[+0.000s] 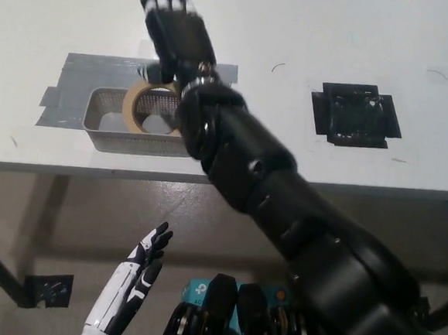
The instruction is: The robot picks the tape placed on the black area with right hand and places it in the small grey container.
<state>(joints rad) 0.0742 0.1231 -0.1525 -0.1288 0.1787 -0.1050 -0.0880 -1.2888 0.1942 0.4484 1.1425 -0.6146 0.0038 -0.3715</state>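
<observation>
Nearest, below the counter's front edge, the white left hand point(134, 273) hangs idle with its fingers spread and nothing in it. On the counter point(313, 27) just behind that edge, toward the left end, sits the small grey container point(103, 119), resting on a grey patch. The tape point(136, 102) is inside it, a tan ring leaning toward the container's right end, partly hidden by the black forearm that crosses over it. Farther back, the right hand point(176, 32) is stretched flat beyond the container's far wall, fingers extended and apart, holding nothing and pointing toward the counter's far edge. So the tape lies on the near side of the right hand, under the wrist, not between the fingers. The black area point(356, 116) toward the right end is bare. Judging from this, the drop is done and the arm only needs to pull clear without catching the container's rim.
</observation>
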